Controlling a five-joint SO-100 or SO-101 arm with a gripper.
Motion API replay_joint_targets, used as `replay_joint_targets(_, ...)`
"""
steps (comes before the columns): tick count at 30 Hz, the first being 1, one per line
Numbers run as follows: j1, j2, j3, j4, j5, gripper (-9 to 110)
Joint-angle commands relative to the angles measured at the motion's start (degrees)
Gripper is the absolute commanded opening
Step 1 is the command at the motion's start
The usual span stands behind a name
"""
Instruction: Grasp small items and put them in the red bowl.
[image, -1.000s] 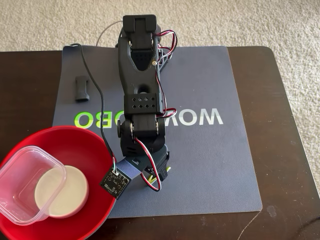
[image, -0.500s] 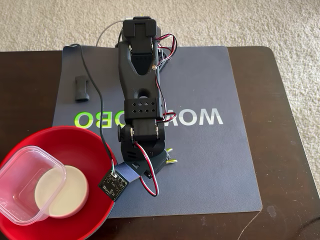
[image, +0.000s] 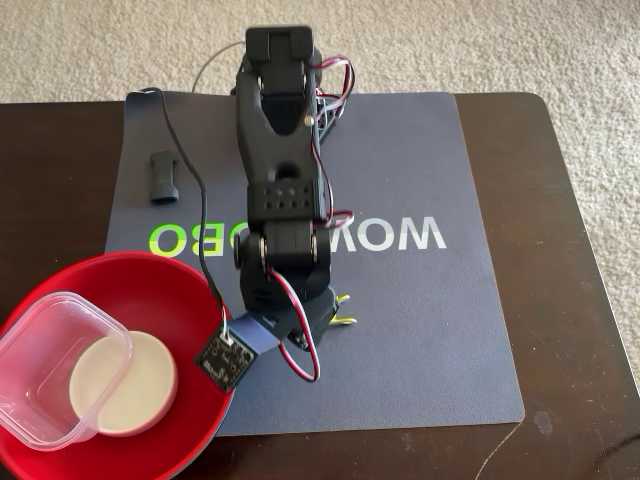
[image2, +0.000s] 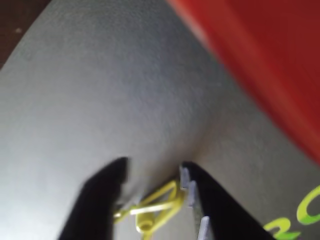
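My gripper (image2: 152, 172) is open over the tiny yellow-green clothespin (image2: 150, 210), with a black finger (image2: 100, 200) on each side just above the grey mat. In the fixed view only the clothespin's tips (image: 344, 310) peek out to the right of the gripper (image: 328, 312), which the arm hides. The red bowl (image: 150, 280) stands at the lower left, its rim just left of the gripper. Inside it are the clear square tub (image: 40, 370) and the small white bowl (image: 125, 382). The short black bar (image: 162, 176) lies at the mat's upper left.
The grey-blue mat (image: 430, 330) with white and green lettering covers the middle of a dark brown table (image: 560, 200). A black cable (image: 195, 200) runs from the top of the mat down to the wrist camera board (image: 223, 357). Carpet lies beyond the table's far edge.
The wrist has pulled back a little toward the arm's base and turned. The clothespin's tips have moved from under the gripper to its right side. Bowl, tub and bar have not moved.
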Motion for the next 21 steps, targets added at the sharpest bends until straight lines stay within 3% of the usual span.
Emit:
replay_joint_targets(1, -2.11, 11.60, 5.27, 0.44, -3.52, 32)
replay_joint_targets(6, -4.39, 21.71, 19.25, -0.97, -12.66, 33)
replay_joint_targets(11, -6.42, 28.92, 36.04, -10.28, -18.02, 32)
replay_joint_targets(21, -5.98, 20.74, 31.46, -16.35, -22.32, 30)
